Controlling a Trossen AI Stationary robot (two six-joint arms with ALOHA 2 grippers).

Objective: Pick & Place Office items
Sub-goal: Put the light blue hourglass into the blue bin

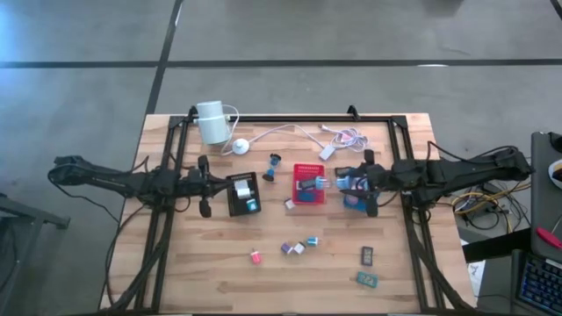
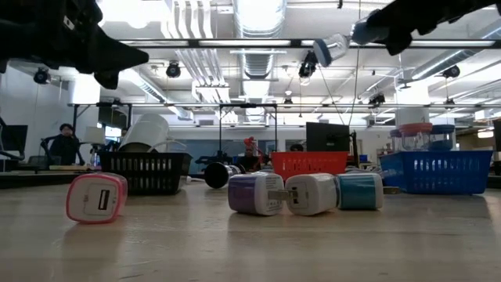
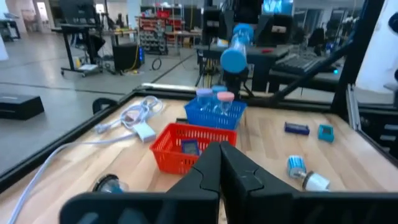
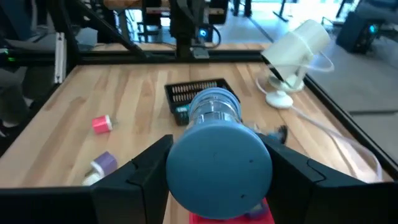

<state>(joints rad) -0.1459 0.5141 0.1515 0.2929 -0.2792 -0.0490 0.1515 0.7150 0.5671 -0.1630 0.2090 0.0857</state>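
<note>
My right gripper [image 1: 341, 182] is shut on a blue cylinder [image 4: 217, 155] with a clear middle, held high over the right rim of the red tray [image 1: 308, 170]. My left gripper [image 3: 221, 163] is shut on nothing and hangs level in the air beside the black tray [image 1: 233, 200]. Loose office items lie on the wood near the front. They are a pink block [image 2: 96, 197], a purple block [image 2: 254, 193], a white block [image 2: 311, 193] and a teal block [image 2: 360, 190]. Two dark clips [image 1: 367, 255] lie at the front right. My right gripper pinches the blue cylinder by its two sides [image 4: 179, 163], at its near end, between the two fingers [image 4: 146, 167]. The fingers come from the table's right, nearly level, and lie along the cylinder. The cylinder sticks out ahead of them toward the table's left, lifted clear [image 2: 344, 41].
A blue tray [image 1: 351, 205] with items stands under my right arm. The black tray holds a small blue piece. A white cylinder device [image 1: 211, 121] and its cable [image 1: 290, 132] lie at the far side. A dark spool [image 1: 274, 165] stands between the trays.
</note>
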